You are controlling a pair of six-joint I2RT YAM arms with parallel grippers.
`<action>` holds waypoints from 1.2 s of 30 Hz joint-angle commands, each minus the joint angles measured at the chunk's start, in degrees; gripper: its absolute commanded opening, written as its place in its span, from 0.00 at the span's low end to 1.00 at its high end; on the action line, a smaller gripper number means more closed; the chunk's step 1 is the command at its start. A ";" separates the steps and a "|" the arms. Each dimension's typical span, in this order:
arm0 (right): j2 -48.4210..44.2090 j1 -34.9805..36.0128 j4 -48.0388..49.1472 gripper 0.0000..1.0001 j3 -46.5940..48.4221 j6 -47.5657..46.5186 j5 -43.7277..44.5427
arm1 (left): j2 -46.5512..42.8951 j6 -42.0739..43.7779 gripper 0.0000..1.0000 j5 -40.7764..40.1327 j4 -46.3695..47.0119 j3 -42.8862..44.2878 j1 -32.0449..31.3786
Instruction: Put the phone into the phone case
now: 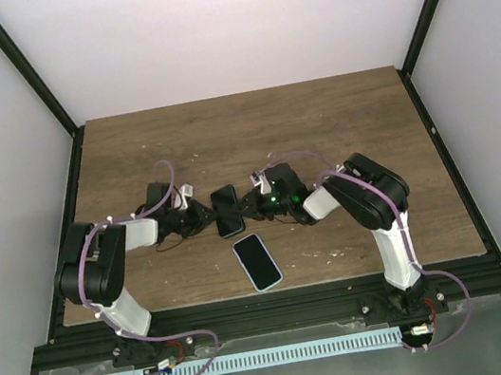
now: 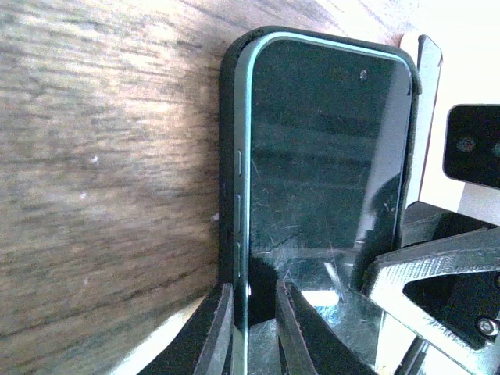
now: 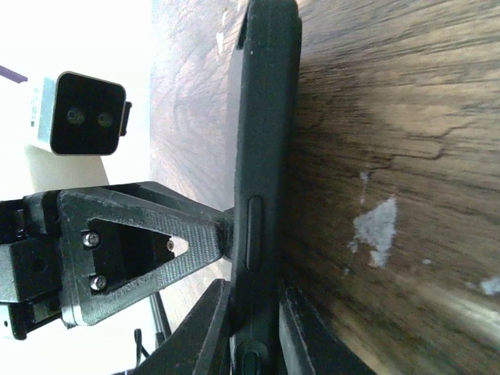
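Apparently the phone (image 2: 328,156) sits only partly in the black phone case (image 3: 266,117). In the left wrist view the case wraps the two far corners. Along the left long side, however, the green metal frame with its buttons is bare, so I judge that this side is not snapped in yet. Both are held over the middle of the counter (image 1: 336,125), between the two arms; whether they touch the wood I cannot tell. The left hand (image 2: 250,328) is clenched on one edge, with one finger on the glass and the other outside the case. The right hand (image 3: 254,328) is pinched on the opposite edge of the case, a finger tight on each side. A second phone-shaped thing with a light rim (image 1: 258,261) lies flat on the counter, nearer to the arm bases and apart from the hands. The danger I see is in the narrow grips: each hand has only a thin edge, so an uneven push may make the phone twist or slide out. Pressing the bare side down may also lift the seated corners out again. The two hands are very near to each other, so a small wrong move could knock them together. If the phone drops, it may fall on the thing below.
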 commanded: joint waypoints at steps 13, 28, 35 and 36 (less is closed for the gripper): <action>-16.44 -0.26 9.71 0.06 -7.66 4.60 -11.47 | -26.60 -1.86 0.62 5.53 -13.57 0.16 0.52; -34.06 -0.18 20.87 0.09 -16.39 12.81 -19.37 | -42.68 -15.09 0.69 20.32 1.25 -3.06 1.21; -35.00 0.51 25.14 0.10 -16.64 16.43 -19.63 | -42.06 -21.56 0.60 22.12 12.59 -6.69 1.15; -34.74 0.73 25.56 0.10 -16.61 16.78 -19.68 | -41.80 -22.11 0.60 22.27 13.87 -7.01 1.21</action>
